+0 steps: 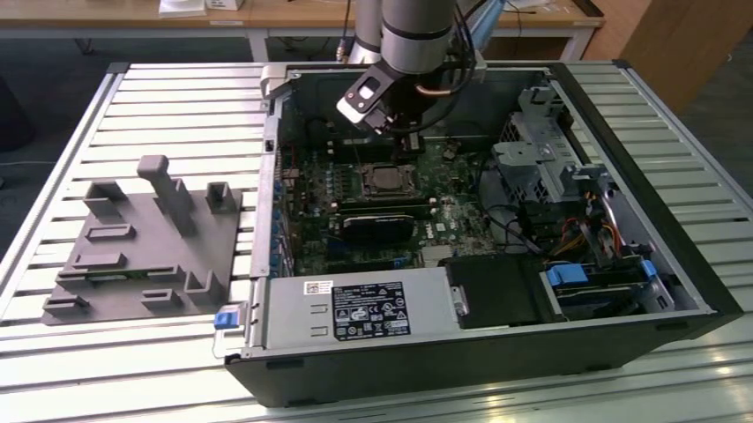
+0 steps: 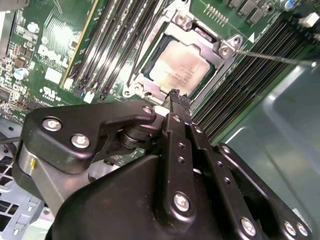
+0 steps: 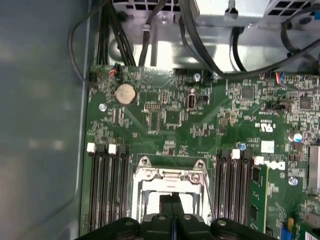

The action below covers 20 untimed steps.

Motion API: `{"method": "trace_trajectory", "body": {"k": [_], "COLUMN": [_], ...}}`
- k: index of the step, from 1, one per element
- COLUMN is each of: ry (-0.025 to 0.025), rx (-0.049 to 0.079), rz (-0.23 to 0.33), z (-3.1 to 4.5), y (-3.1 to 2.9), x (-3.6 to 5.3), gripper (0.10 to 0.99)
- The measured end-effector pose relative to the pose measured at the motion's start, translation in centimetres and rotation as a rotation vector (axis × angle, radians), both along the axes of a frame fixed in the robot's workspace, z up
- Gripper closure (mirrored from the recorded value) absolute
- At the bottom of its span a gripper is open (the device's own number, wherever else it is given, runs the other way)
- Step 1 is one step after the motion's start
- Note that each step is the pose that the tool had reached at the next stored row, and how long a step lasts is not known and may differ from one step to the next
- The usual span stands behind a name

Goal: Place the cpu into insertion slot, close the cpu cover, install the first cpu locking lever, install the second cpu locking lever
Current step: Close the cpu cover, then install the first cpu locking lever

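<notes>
The cpu (image 2: 177, 70), a silvery square chip, lies flat in the insertion slot (image 1: 386, 181) on the green board. The cpu cover (image 2: 216, 56), a silver frame, lies down around the chip and also shows in the first wrist view (image 3: 150, 176). A thin metal locking lever (image 2: 272, 56) sticks out from the socket's corner across the memory slots. My gripper (image 2: 176, 95) is shut with nothing between its fingers, its tips just above the socket's edge (image 3: 171, 199). In the exterior view the gripper (image 1: 408, 141) hangs over the board just behind the socket.
Long black memory slots (image 3: 107, 185) flank the socket on both sides. A black card (image 1: 376, 225) lies in front of it, the power supply (image 1: 353, 308) nearer still. Drive cages and cables (image 1: 553, 167) fill the exterior view's right. A grey fixture (image 1: 141, 238) stands outside the case.
</notes>
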<state>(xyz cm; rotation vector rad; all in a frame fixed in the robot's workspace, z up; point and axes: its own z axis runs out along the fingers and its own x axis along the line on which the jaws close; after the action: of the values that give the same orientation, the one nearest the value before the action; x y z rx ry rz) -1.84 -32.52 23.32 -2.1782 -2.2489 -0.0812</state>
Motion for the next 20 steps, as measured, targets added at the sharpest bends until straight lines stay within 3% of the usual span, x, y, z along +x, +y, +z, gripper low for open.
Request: {"method": "trace_trajectory", "body": {"k": [13,20], "ry": [0.0,0.0], "rx": [0.0,0.0], "rz": [0.0,0.0], "z": [-0.07,-0.07], "y": [0.0,0.0], "x": [-1.08,-1.19], "gripper": [0.98,0.98]}}
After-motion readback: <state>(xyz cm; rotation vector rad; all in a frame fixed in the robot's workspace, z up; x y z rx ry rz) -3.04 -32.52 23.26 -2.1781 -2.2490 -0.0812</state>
